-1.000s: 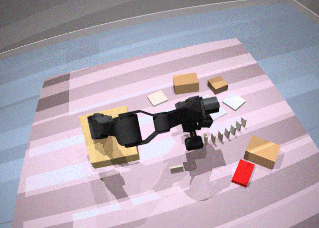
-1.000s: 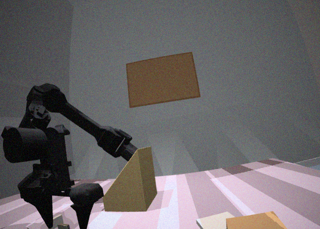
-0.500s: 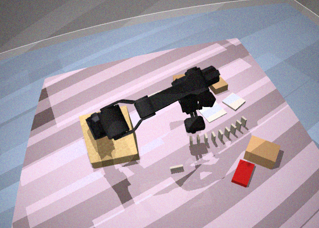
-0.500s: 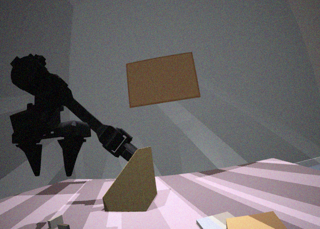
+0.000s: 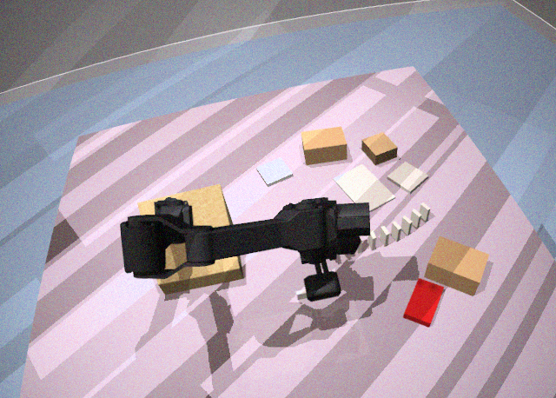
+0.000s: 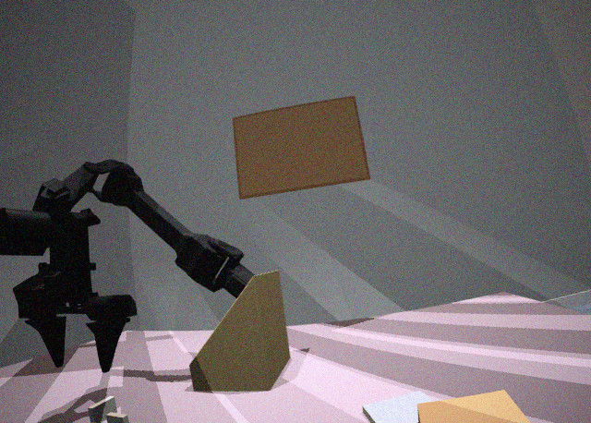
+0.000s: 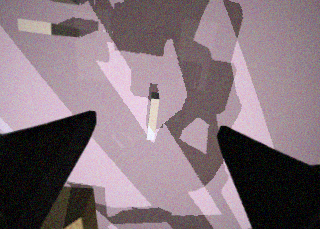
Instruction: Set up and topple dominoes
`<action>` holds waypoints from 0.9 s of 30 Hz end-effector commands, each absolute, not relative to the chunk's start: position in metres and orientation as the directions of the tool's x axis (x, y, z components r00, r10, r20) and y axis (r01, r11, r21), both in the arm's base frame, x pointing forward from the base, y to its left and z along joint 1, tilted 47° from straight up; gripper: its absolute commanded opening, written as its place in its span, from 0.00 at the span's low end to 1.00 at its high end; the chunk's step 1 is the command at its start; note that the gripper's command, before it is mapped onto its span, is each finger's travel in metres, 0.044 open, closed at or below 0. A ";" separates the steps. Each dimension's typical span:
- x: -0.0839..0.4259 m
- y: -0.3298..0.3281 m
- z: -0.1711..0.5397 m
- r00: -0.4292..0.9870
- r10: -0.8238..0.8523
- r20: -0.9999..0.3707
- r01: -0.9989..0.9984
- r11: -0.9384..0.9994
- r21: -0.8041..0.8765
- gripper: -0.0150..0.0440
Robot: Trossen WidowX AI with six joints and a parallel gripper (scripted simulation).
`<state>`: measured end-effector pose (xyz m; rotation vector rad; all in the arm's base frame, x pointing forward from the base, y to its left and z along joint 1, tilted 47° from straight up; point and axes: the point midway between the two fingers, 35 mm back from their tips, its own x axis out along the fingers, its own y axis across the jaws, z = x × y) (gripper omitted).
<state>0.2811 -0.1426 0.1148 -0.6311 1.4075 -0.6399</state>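
Observation:
A row of several cream dominoes (image 5: 395, 231) stands in a slight curve right of the gripper; its near end is partly hidden by the arm and in shadow. Two dominoes (image 6: 102, 410) show at the bottom left of the exterior view, and one standing domino (image 7: 35, 26) at the upper left of the wrist view. A loose domino (image 5: 301, 294) (image 7: 153, 114) lies on the table, apart from the row, partly hidden by a finger in the top view. My gripper (image 6: 81, 368) is wide open and empty, pointing down above the loose domino, which appears between the fingertips in the wrist view.
A red block (image 5: 423, 301) and a tan block (image 5: 458, 263) lie right of the gripper. Two more tan blocks (image 5: 324, 144) (image 5: 379, 148) and flat pale tiles (image 5: 274, 171) (image 5: 363, 187) (image 5: 407, 176) lie behind. A large yellowish block (image 5: 201, 205) (image 6: 243, 337) is beneath the arm.

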 end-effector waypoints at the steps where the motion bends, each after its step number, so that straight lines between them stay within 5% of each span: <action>1: 0.278 -0.160 0.097 0.043 -0.729 -0.684 0.022 0.685 -0.729 1.00; 27: 0.278 -0.197 0.062 0.043 -0.733 -0.679 0.021 0.680 -0.733 0.96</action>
